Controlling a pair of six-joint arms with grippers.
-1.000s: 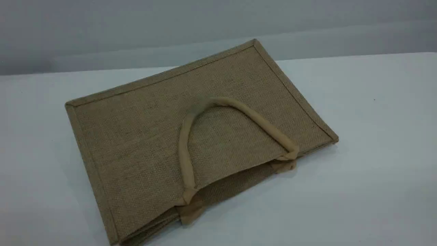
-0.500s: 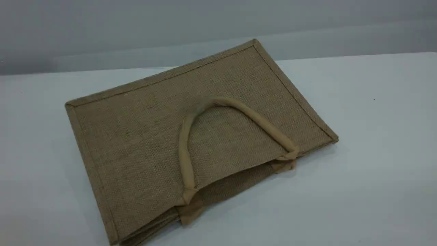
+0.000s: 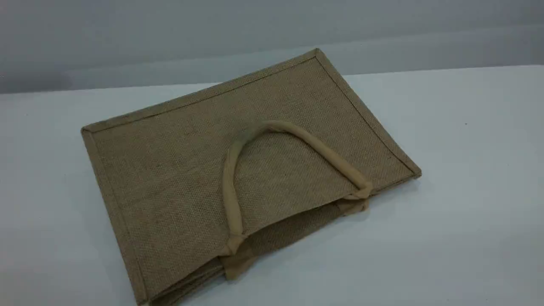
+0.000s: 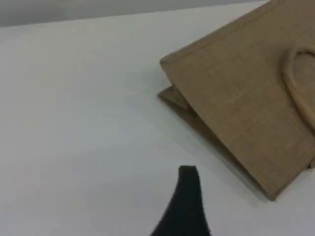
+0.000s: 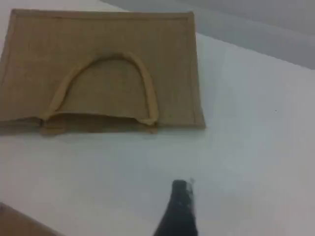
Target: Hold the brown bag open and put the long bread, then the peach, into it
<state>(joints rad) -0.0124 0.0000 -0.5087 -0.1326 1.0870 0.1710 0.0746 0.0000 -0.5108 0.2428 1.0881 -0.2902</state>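
Note:
The brown bag (image 3: 178,170) lies flat on the white table, its mouth facing the near right and slightly gaping. Its upper beige handle (image 3: 231,199) is folded back onto the top panel. Neither arm shows in the scene view. In the left wrist view, one dark fingertip (image 4: 189,191) of my left gripper hovers over bare table, left of a bag (image 4: 246,108) corner. The right wrist view has my right gripper's fingertip (image 5: 180,206) over bare table, short of the bag (image 5: 98,49) mouth and handle (image 5: 149,93). Both grippers are open and hold nothing. The long bread and the peach are out of view.
The white table (image 3: 467,191) extends to the left, right and front of the bag. A grey wall (image 3: 127,34) runs behind the table's far edge. A brown edge (image 5: 12,223) shows at the lower left corner of the right wrist view.

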